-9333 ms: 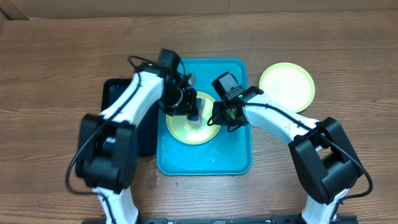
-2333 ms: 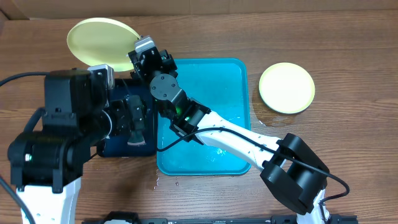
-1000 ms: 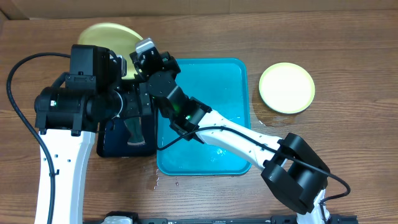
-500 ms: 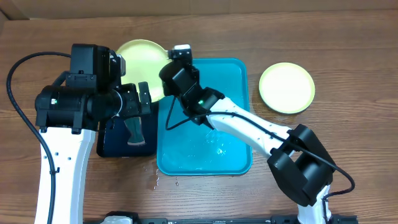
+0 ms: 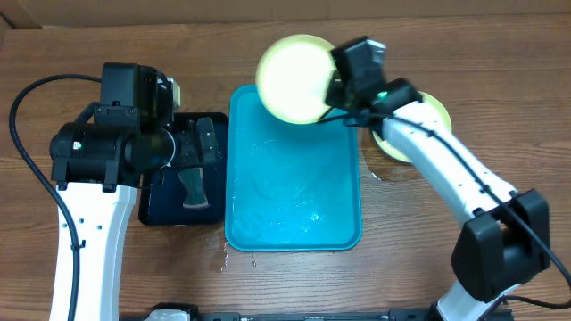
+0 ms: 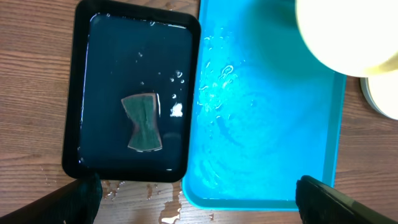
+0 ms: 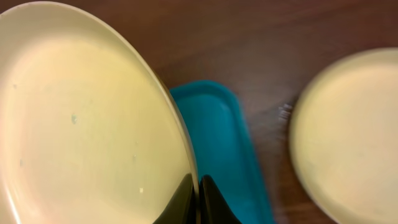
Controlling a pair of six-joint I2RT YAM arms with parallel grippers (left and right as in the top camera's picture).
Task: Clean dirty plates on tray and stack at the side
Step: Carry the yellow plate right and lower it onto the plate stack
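one sponge (image 6: pixel 144 121) in dark tray (image 6: pixel 106 62) | turquoise tray (image 6: pixel 267 137) wet | right fingers (image 7: pixel 180 206) pinch plate (image 7: pixel 87 112) | left fingers (image 6: pixel 78 200) wide

no readable text, labels, brands, numbers or signs on anything in view

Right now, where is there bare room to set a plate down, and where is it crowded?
The turquoise tray is bare inside, though wet. The table in front of it is also free. Crowded: the tray's far rim, where the right hand holds a lime plate above it, and the dark tray, holding a sponge.
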